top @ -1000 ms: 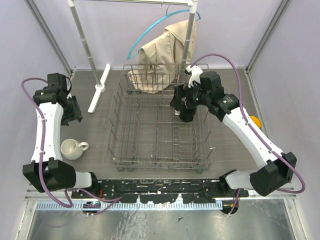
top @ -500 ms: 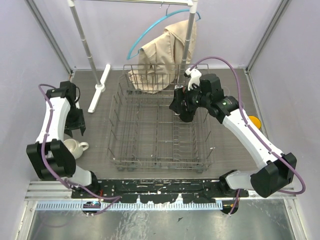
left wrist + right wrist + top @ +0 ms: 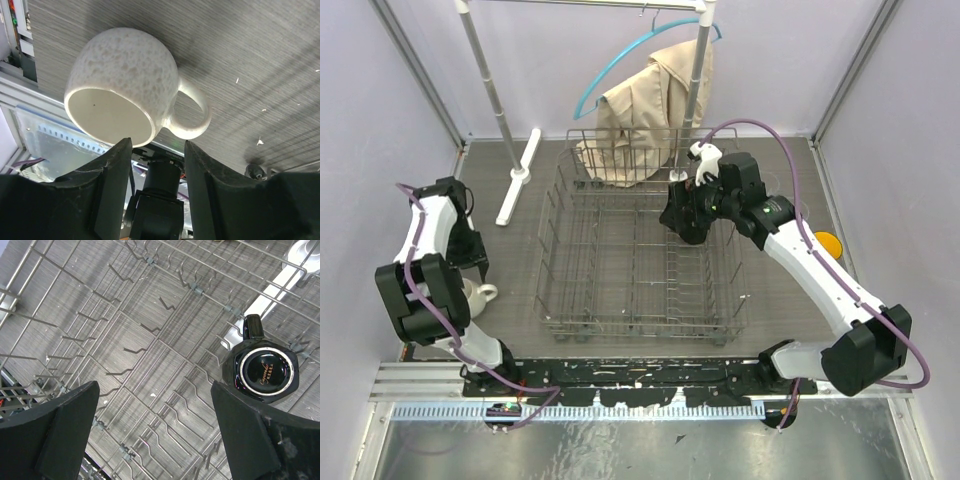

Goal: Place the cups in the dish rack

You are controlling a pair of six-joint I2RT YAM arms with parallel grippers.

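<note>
1. Left wrist view: the left claw (image 3: 155, 165) stands partly open, its dark jaws apart with nothing between them.
2. Just beyond the jaw tips sits the round-bellied white mug (image 3: 125, 75), speckled, its mouth turned toward the claw. Its rim comes close to one jaw tip, but whether they touch cannot be told. The handle juts out to the side.
3. Under the mug lies the grey wood-grain surface (image 3: 250, 45).
4. In the top external view the left claw (image 3: 472, 268) hangs over the white mug (image 3: 482, 292). Only the handle and a sliver of the body show past the arm. The mug stands outside the dish rack (image 3: 640, 326), which is off to this claw's right.
5. In the right wrist view the right claw (image 3: 155, 435) is spread wide and empty, above the wire floor and tines of the dish rack (image 3: 165, 302).
6. Ahead of it and to its right, inside the rack, a black mug (image 3: 261, 371) stands upside down, base up, handle pointing away from the claw.
7. From the top external view the right claw (image 3: 685, 215) hovers over the rack's far right part.
8. A yellow mug (image 3: 829, 242) sits outside the rack, well to this claw's right, partly hidden by the arm.
9. Beyond the rack a clothes rail (image 3: 485, 75) carries a beige garment (image 3: 650, 110) on a blue hanger (image 3: 620, 58).
</note>
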